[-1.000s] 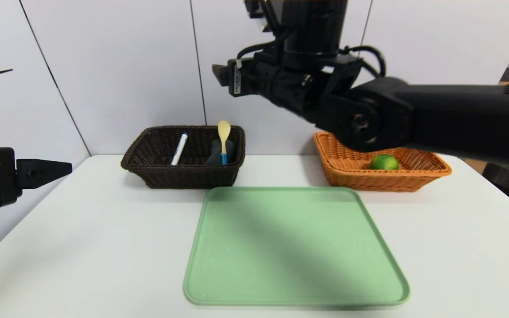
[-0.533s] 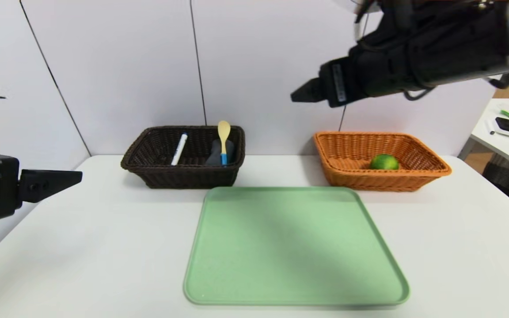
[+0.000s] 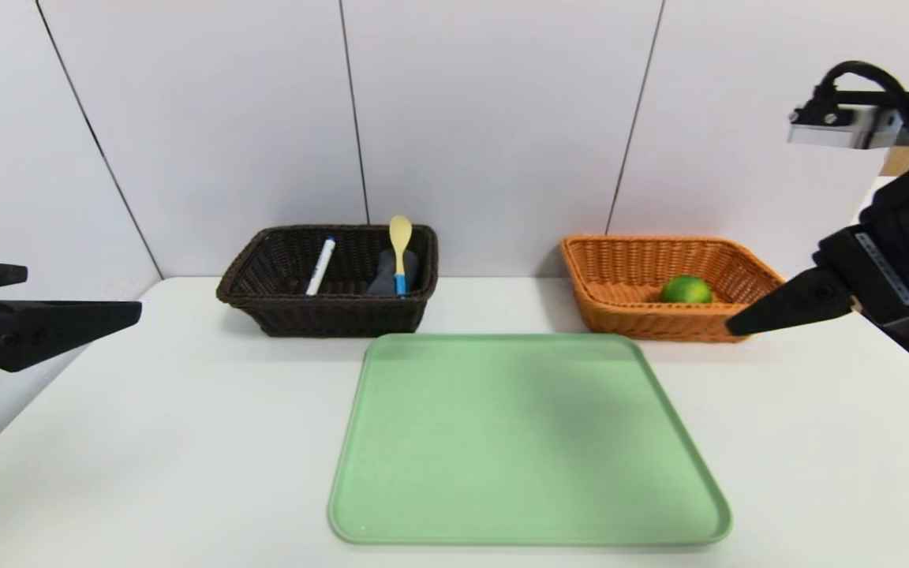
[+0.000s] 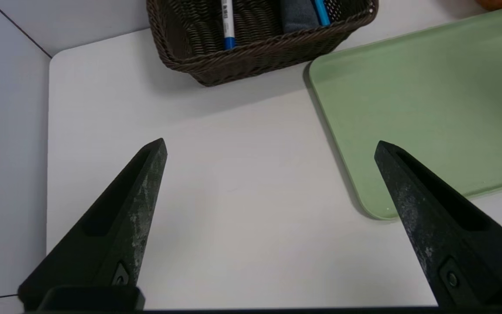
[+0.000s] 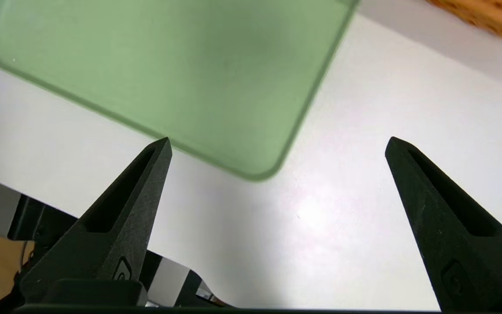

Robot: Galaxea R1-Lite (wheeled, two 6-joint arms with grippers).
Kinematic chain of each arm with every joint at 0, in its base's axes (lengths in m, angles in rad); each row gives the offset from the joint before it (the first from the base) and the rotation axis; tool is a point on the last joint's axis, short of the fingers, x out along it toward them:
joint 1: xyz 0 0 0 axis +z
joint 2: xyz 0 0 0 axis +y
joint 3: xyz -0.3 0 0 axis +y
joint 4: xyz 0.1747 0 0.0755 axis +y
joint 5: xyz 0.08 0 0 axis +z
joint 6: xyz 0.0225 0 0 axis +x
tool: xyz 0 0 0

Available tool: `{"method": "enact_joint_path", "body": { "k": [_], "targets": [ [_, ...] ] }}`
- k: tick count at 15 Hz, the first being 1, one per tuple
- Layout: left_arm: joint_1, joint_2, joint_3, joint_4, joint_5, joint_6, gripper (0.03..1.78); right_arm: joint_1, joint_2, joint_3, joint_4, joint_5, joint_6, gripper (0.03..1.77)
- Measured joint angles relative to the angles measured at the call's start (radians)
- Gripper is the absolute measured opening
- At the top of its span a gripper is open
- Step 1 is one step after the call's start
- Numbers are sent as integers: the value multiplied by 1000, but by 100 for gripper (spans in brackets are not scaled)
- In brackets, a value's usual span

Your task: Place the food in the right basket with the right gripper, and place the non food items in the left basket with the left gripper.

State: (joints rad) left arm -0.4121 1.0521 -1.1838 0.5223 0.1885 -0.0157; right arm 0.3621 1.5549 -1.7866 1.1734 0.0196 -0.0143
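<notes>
Left hand [image 4: 271,146] and right hand [image 5: 279,144] both stand wide open, holding nothing, over the left and right sides of the white bench [image 3: 186,442], with bare surface flanking the green tray [image 3: 525,442]. Beyond, the dark basket [image 3: 336,315] holds a marker [image 3: 320,267] slanting lengthwise away, a grey towel [image 3: 384,276] and a spoon [image 3: 400,244], bowl end up, on the rim; the orange basket [image 3: 660,322] contains the round lime [image 3: 686,289]. Pale wall panels [image 3: 494,134] stand behind.

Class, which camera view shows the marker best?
The head view: the marker shows there whole, leaning in the dark basket. The left wrist view cuts it off at the edge; the right wrist view lacks it.
</notes>
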Motion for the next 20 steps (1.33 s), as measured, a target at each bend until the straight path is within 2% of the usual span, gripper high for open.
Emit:
{"method": "enact_joint_path", "body": {
  "k": [4,7,10,13,15,20],
  "targets": [
    [106,-52,8,9,6,2,169,-150,-147,142,-5,-30,-2,169],
    [206,-133,52,13,6,1,169,-231,-293,280,-21,-34,-3,169],
    [246,-260,117,30,14,2,169,-278,-482,465,-99,-36,2,169],
    [259,-394,162,107,71,0,169,-315,-710,669,-210,-38,3,169],
    [277,-478,205,122,86,-2,169,-333,-873,788,-250,-40,-5,169],
    [367,-666,340,119,60,-1,169,-350,-1206,1000,-353,-51,-19,169]
  ]
}}
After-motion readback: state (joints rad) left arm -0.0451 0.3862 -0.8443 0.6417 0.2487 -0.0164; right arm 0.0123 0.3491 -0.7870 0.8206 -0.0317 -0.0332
